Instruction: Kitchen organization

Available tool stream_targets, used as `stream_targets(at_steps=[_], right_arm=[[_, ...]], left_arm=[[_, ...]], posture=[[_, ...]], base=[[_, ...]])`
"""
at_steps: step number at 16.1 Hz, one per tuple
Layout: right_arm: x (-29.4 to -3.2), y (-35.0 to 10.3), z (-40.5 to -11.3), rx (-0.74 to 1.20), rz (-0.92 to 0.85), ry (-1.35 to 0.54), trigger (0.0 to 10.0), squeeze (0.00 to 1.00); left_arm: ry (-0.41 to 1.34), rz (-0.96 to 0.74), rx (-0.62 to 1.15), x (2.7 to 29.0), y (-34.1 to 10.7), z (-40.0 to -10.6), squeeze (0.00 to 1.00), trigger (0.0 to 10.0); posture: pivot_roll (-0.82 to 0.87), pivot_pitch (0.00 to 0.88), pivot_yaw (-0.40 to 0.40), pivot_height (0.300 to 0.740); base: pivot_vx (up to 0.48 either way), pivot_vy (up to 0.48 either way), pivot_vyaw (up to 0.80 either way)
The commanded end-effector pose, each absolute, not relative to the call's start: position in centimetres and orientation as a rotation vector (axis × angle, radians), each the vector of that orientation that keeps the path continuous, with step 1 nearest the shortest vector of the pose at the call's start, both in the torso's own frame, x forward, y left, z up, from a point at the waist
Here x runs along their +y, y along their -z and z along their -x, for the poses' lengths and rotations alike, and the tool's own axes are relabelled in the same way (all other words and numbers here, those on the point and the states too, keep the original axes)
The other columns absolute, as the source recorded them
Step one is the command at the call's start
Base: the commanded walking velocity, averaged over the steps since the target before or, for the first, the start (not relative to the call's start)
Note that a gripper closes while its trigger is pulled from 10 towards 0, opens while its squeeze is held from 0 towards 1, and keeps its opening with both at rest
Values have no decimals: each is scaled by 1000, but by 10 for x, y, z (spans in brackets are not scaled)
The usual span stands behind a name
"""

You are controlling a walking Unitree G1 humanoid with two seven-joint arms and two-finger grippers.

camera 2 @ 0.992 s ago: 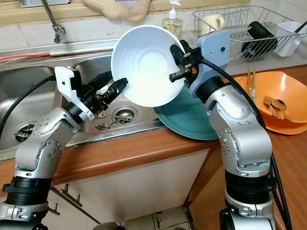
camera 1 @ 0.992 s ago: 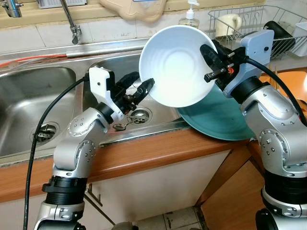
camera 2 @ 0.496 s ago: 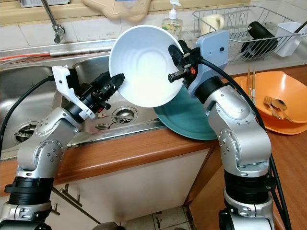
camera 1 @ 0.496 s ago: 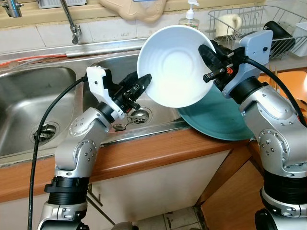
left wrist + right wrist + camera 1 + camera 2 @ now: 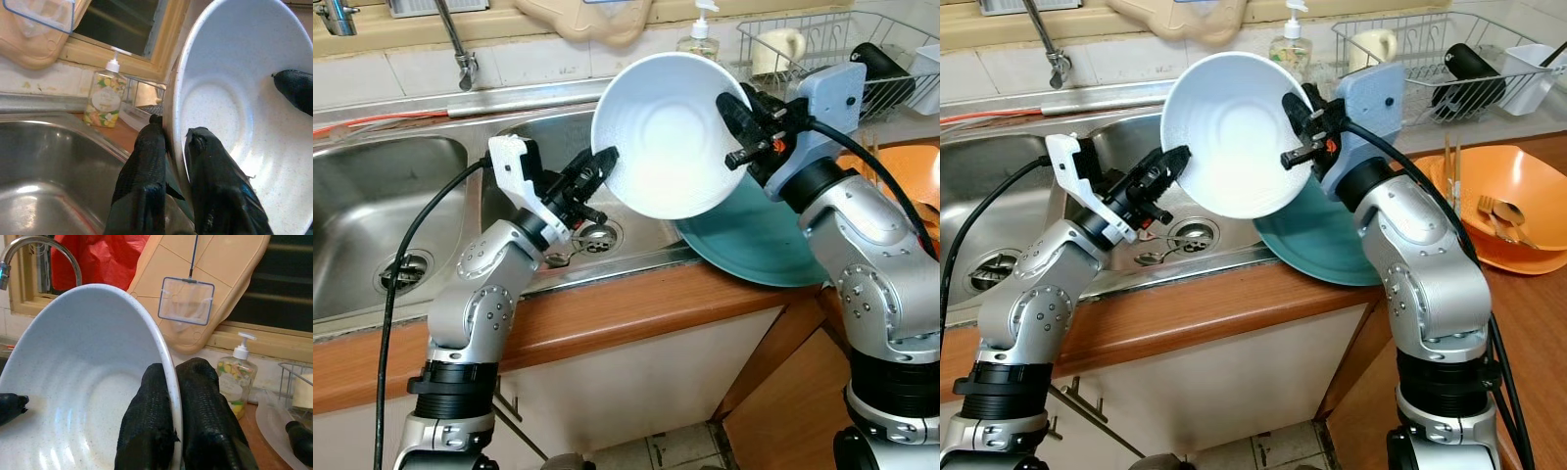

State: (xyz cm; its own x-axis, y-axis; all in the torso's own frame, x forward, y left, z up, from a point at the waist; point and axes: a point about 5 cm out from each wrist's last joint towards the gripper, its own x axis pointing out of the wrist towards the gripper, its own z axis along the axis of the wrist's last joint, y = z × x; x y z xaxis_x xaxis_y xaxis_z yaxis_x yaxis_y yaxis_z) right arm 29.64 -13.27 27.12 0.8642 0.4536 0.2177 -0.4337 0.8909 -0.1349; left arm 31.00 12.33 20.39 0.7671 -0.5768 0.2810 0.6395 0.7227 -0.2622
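I hold the white bowl (image 5: 668, 135) up on edge above the right basin of the steel sink (image 5: 372, 206), its hollow facing me. My right gripper (image 5: 740, 129) is closed on its right rim, one finger inside the bowl and one behind it; in the right wrist view the two fingers (image 5: 152, 421) pinch the rim between them. My left gripper (image 5: 594, 174) is at the opposite, lower left rim, and in the left wrist view its fingers (image 5: 146, 166) straddle the rim, one on the outside, one on the speckled inner face, drawn in narrow around it.

Just behind and below the bowl a large teal plate (image 5: 773, 245) leans across the sink edge and the wooden counter (image 5: 636, 304), right under my right wrist. Under my left gripper the basin floor shows the drain (image 5: 598, 235). Beyond the bowl stands a soap dispenser bottle (image 5: 1291, 47) on the ledge, and to its right a wire dish rack (image 5: 1449, 59) holding a cream mug (image 5: 1371, 46), a black cylinder-shaped item (image 5: 1470, 69) and a white cutlery holder (image 5: 1528, 64). To the far right on the counter sits an orange bowl (image 5: 1508, 196) with cutlery in it. The tap (image 5: 460, 44) hangs over the divider between the basins, and a beige cutting board (image 5: 205, 289) leans at the window.
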Motion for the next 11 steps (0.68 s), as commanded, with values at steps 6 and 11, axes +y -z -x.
stream_targets(at_steps=[6,11], right_arm=[[-132,-278,-291,-279,82,-491,10000,1000],[-133,-278,-291,-276,86,-486,10000,1000]], left_arm=[[607,367,-196,137,-205,-314,0,0],[585,403,-215,138,-208,-314,0,0]], posture=[[-39,0,67,740],[-40,0,66,740]], base=[[0,0,0],[0,0,0]])
